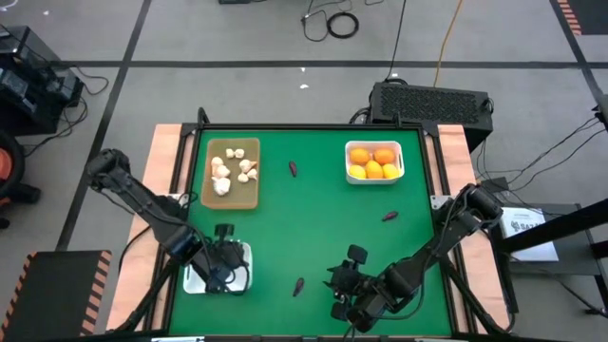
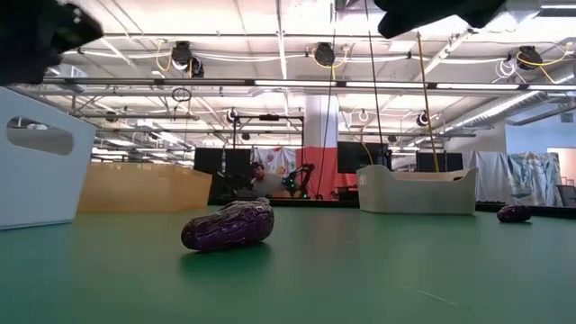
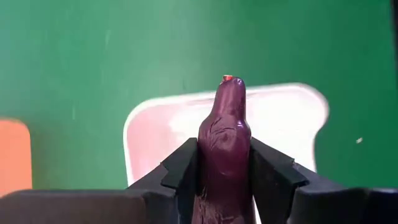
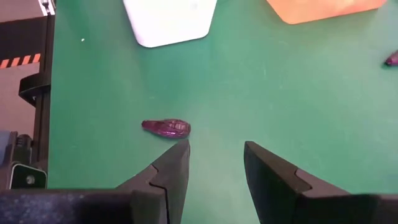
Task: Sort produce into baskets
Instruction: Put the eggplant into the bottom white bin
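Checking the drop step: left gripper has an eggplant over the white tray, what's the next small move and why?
Probably open the left gripper. Its fingers clamp the eggplant, and the white tray lies right beneath, so a release should land it inside. The right gripper waits open near a loose eggplant.

Produce and baskets, placed relative to the tan wooden tray [image 1: 232, 175]:
- Tan wooden tray: holds cream-white garlic bulbs [image 1: 231, 170].
- White tray [image 1: 374, 162], across the table from it: holds orange and yellow citrus [image 1: 372, 163].
- Second white tray [image 1: 217, 269], nearer the front edge: a long dark purple eggplant [image 3: 225, 149] is held above it.
- Loose purple eggplant pieces: one just beside the tan tray [image 1: 294, 169], one farther right [image 1: 389, 217], one toward the front [image 1: 298, 285].
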Available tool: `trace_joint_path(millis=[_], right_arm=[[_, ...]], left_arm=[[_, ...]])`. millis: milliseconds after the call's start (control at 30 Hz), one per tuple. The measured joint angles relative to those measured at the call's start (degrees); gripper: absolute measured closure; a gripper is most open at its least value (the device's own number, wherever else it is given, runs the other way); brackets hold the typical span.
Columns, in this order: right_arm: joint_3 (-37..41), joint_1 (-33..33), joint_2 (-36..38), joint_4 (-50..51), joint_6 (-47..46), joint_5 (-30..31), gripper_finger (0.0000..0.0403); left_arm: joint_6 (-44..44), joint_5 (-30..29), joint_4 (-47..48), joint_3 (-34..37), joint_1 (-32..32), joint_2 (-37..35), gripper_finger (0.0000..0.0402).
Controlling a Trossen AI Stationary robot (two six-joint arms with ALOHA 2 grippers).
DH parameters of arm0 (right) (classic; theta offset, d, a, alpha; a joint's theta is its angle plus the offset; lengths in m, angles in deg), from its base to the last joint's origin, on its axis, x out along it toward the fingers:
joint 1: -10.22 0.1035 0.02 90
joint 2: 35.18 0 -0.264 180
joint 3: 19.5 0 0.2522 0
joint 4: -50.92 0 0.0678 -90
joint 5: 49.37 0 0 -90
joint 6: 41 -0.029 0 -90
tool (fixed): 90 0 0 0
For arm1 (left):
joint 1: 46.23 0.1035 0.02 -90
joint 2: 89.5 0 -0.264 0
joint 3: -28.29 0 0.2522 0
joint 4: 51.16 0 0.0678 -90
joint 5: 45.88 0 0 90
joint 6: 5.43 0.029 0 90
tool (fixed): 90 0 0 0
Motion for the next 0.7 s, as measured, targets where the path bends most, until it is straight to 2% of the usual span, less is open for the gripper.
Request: trace_joint_path(millis=[167, 500, 700], right_arm=[[0.0, 0.0, 0.0, -0.4, 0.7, -0.1, 0.0259], [0.0, 0.0, 0.0, -0.6, 0.9, -0.1, 0.0259], [0.0, 0.0, 0.0, -0.6, 1.1, -0.1, 0.0259]], left_arm=[[-3.8, 0.0, -0.6, 2.1, -0.7, 0.0, 0.0274], [-3.7, 0.9, 0.1, 3.9, -0.7, 0.0, 0.0272], [-3.8, 0.7, 0.2, 3.9, -0.7, 0.0, 0.0233]])
